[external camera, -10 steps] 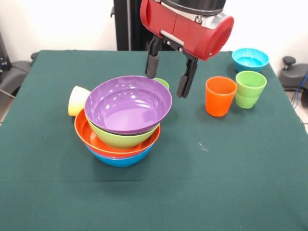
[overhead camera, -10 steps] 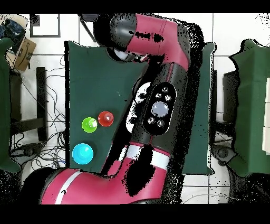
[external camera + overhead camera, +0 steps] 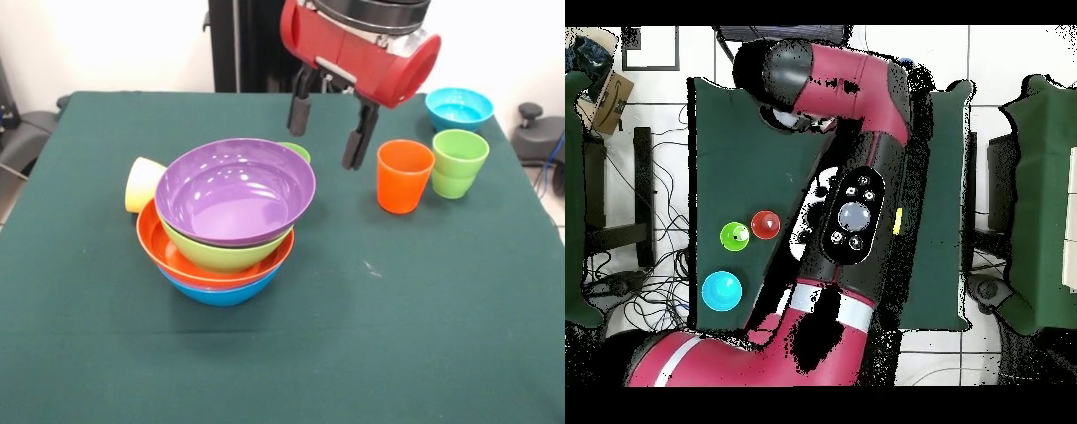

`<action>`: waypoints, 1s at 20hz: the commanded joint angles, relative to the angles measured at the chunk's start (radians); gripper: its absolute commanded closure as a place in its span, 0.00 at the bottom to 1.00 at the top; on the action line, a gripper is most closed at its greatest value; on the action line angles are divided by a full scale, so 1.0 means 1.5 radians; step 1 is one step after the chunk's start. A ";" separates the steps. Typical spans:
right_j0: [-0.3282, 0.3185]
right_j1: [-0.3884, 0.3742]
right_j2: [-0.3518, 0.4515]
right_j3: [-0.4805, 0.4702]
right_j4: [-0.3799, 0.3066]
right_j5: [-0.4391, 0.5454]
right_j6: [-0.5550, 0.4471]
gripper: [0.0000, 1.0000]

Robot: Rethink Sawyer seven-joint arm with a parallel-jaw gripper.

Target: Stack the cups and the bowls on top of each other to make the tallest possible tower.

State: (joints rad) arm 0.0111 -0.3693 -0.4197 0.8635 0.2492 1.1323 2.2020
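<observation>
The tower (image 3: 228,221) stands left of centre in the front view: blue bowl (image 3: 221,291) lowest, orange bowl (image 3: 190,267), lime green bowl (image 3: 221,254), purple bowl (image 3: 234,190) on top. My gripper (image 3: 327,131) hangs open and empty above the table, to the right of and behind the purple bowl. A yellow cup (image 3: 141,184) lies on its side behind the tower's left. A green cup's rim (image 3: 298,150) peeks out behind the purple bowl. An orange cup (image 3: 403,177) and a light green cup (image 3: 458,162) stand upright at right. A turquoise bowl (image 3: 458,108) sits at the far right.
In the overhead view the arm (image 3: 855,215) covers most of the table; the orange cup (image 3: 765,223), light green cup (image 3: 734,236) and turquoise bowl (image 3: 722,290) show at left. The green table cloth (image 3: 371,336) spreads in front.
My gripper has sunk slightly and moved right, away from the purple bowl's rim and towards the orange cup. The bowls and cups have not moved.
</observation>
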 commanded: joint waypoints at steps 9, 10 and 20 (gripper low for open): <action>0.042 -0.036 0.057 0.145 0.003 -0.044 0.093 0.00; 0.045 -0.036 0.055 0.148 0.003 -0.044 0.098 0.00; 0.073 -0.044 0.030 0.196 0.009 -0.049 0.144 0.00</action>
State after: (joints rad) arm 0.1014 -0.4450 -0.4271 1.0273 0.2703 1.1238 2.2020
